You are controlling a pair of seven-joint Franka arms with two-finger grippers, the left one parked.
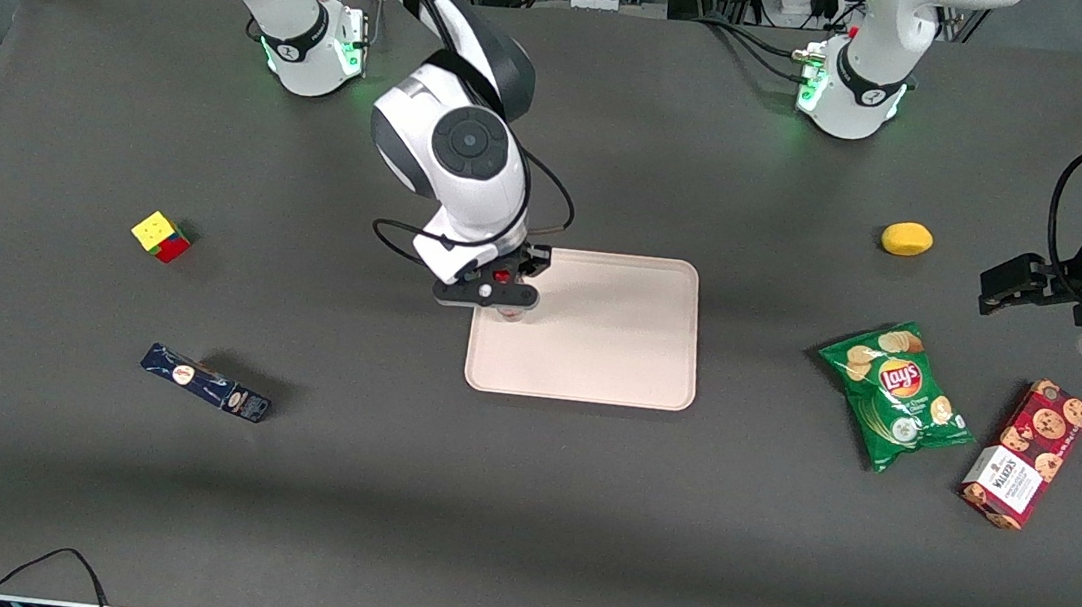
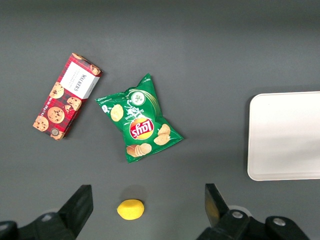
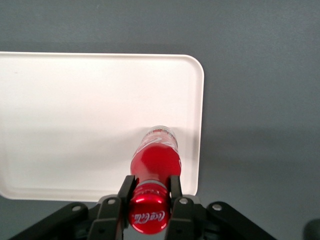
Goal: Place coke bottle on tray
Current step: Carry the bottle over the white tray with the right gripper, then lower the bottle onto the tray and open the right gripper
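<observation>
Two fingers [image 3: 126,192] of the gripper [image 3: 148,196] clamp the neck of the coke bottle [image 3: 155,160], just under its red cap. It stands upright, its clear base over the tray [image 1: 616,352] near the rim at the working arm's end; whether the base touches is unclear.

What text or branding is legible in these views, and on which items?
"Lay's": on the green chip bag.
"Walkers": on the white label of the red cookie box; smaller print there is unreadable.
"Coca-Cola" script: on the red cap of the coke bottle, which the gripper holds over the tray.
Dark blue box: printed labels too small to read.
Puzzle cube, yellow lemon-like object: no text.
</observation>
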